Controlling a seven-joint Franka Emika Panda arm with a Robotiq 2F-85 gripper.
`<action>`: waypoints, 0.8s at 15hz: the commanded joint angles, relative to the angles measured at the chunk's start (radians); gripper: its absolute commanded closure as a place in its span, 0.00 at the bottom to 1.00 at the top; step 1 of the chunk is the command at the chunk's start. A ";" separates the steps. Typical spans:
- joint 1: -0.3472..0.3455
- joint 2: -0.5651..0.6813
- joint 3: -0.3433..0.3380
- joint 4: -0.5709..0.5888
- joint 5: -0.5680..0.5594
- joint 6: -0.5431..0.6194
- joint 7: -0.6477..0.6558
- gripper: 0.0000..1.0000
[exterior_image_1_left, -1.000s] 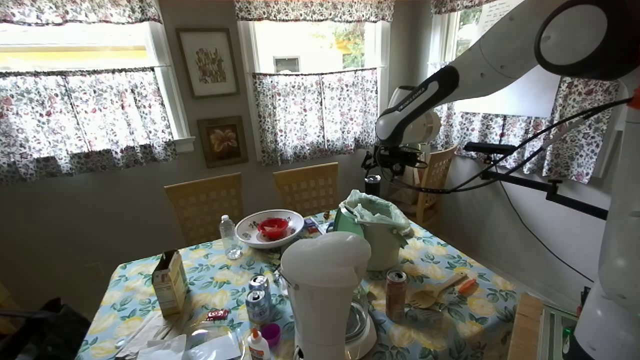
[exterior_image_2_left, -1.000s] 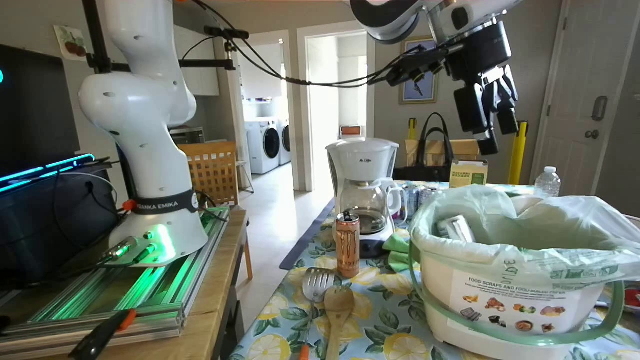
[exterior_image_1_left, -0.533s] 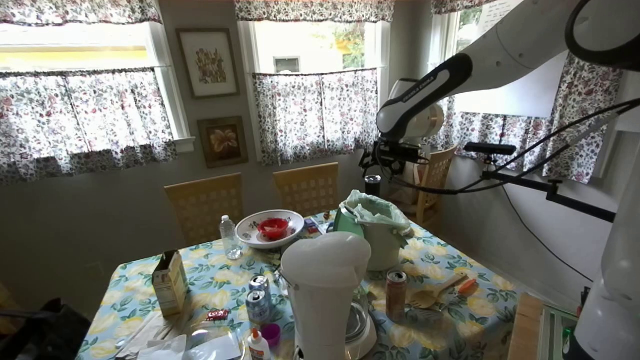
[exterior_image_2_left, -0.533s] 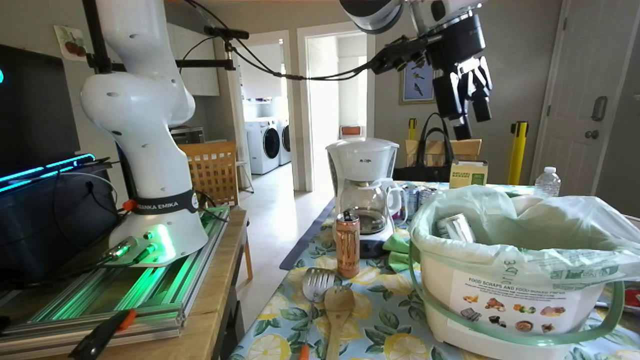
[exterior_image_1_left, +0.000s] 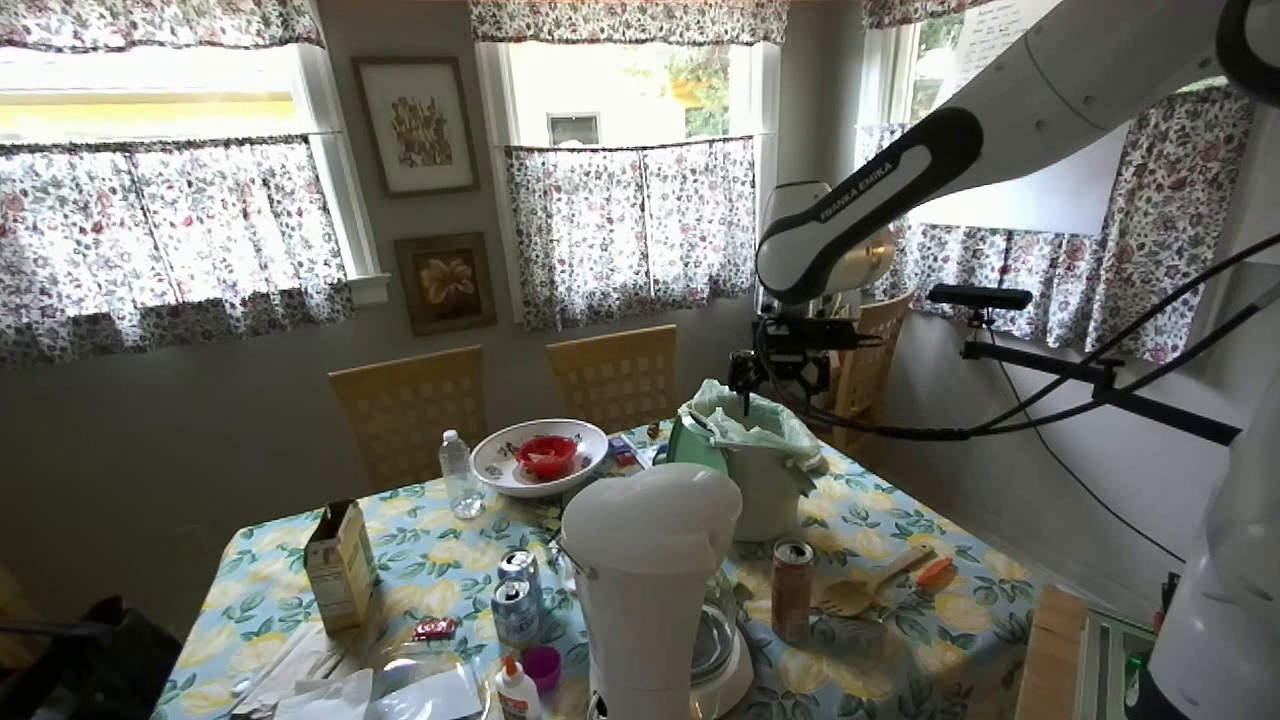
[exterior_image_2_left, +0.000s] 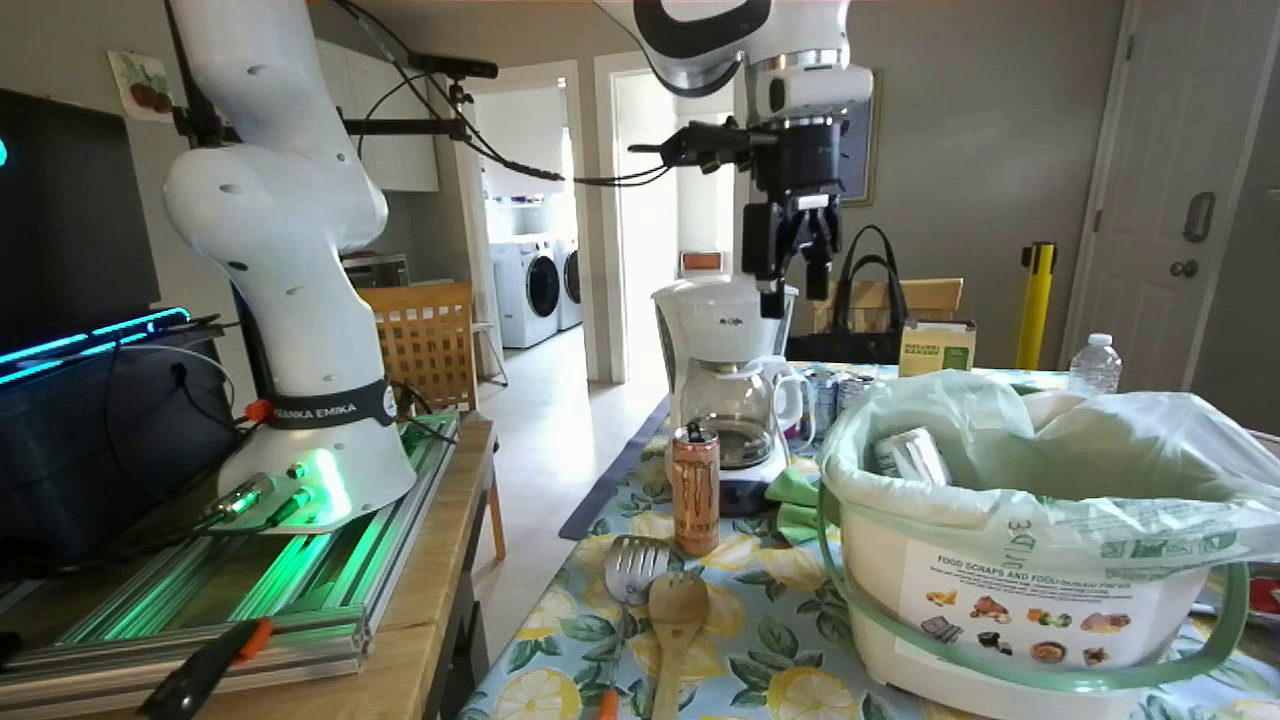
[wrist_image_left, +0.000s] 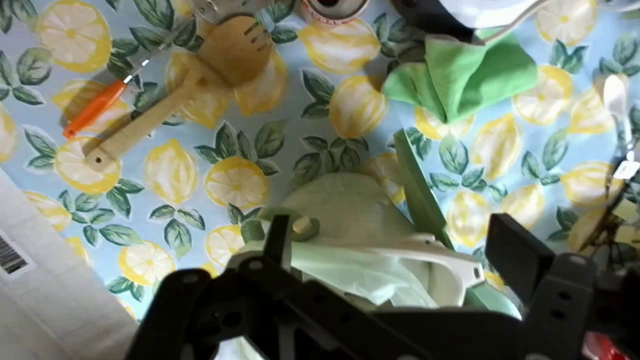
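The tool (wrist_image_left: 390, 235) hangs in the air, jaws spread wide w/ nothing btwn them. It's nearest the white food scraps bin (exterior_image_2_left: 875, 590) on the table (exterior_image_2_left: 760, 640); in an exterior view the bin is near & to the right. A thin green bag (exterior_image_2_left: 1010, 510) lines it & flops over its top, w/ a shiny white thing (exterior_image_2_left: 912, 457) inside, on the left. Left of the bin an orange can (exterior_image_2_left: 696, 490) stands upright; nearer, a metal turner (exterior_image_2_left: 637, 572) & a wood spoon (exterior_image_2_left: 678, 605) lie side by side. Farther back is the coffee maker (exterior_image_2_left: 727, 330) w/ a green rag (wrist_image_left: 465, 80) next to it. In an exterior view a big bowl (exterior_image_1_left: 492, 475) w/ a red dish (exterior_image_1_left: 546, 457) sits left of the bin, & a clear bottle (exterior_image_1_left: 460, 475) is just beside the bowl.
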 joint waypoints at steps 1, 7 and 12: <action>0.014 0.011 0.025 -0.056 -0.102 -0.011 0.079 0.00; 0.021 0.087 0.019 -0.086 -0.240 0.088 0.135 0.00; 0.032 0.181 -0.006 -0.071 -0.280 0.255 0.165 0.00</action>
